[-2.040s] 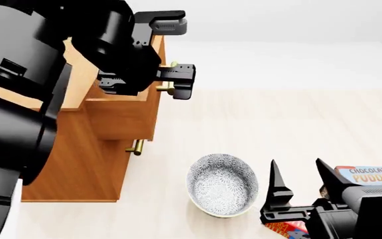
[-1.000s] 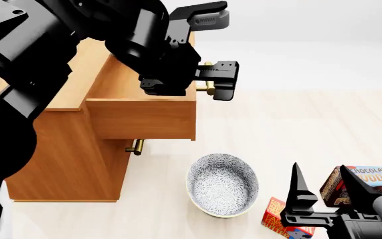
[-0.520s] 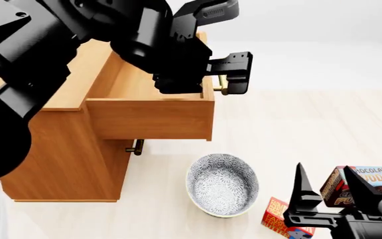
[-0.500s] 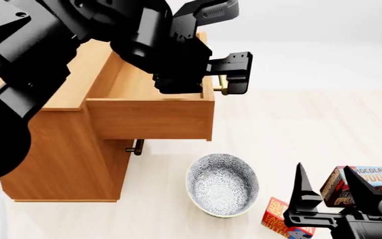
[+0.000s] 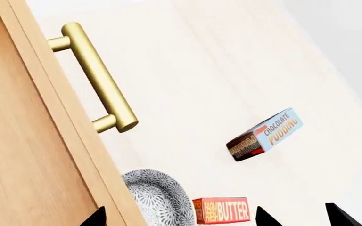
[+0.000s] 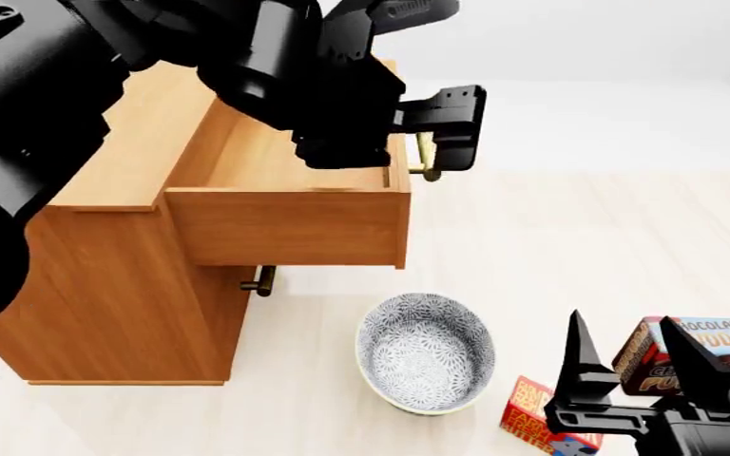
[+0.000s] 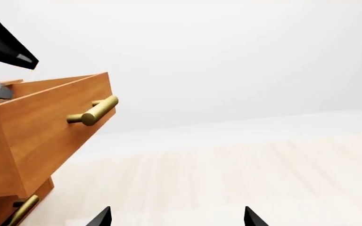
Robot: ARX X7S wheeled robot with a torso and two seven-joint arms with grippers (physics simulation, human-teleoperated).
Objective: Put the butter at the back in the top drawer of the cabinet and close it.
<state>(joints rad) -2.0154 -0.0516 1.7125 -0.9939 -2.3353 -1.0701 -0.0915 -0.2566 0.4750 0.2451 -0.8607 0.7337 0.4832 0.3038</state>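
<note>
The top drawer of the cabinet stands pulled out, ready for loading, the left gripper at its handle — jaw state hidden. The butter lies flat beside the bowl, long axis pointing along the floor — below the open, empty right gripper.

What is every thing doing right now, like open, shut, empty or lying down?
top drawer: pulled out, open, nothing seen inside.
cabinet: upright; lower drawers shut.
butter: on the floor by the bowl, not held.
bowl: upright, empty.
Chocolate Pudding box: lying on the floor, not held.
left gripper: open, at the top drawer's handle, not clamped on it.
right gripper: open, empty, above the butter.
</note>
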